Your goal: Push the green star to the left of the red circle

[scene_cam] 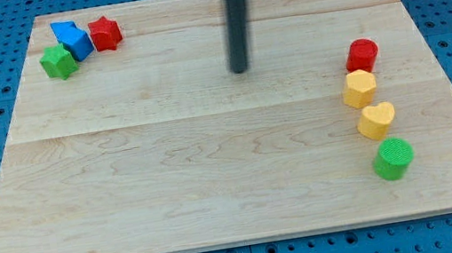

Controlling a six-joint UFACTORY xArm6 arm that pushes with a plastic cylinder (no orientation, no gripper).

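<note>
The green star (58, 61) lies at the view's top left, touching a blue block (73, 38). The red circle (362, 55) sits at the view's right, at the top of a column of blocks. My tip (240, 70) rests on the board near the upper middle, far to the right of the green star and well to the left of the red circle. It touches no block.
A red star (104, 32) sits just right of the blue block. Below the red circle are a yellow hexagon (360, 88), a yellow heart (376, 120) and a green circle (392, 159). The wooden board (214, 164) lies on a blue pegboard.
</note>
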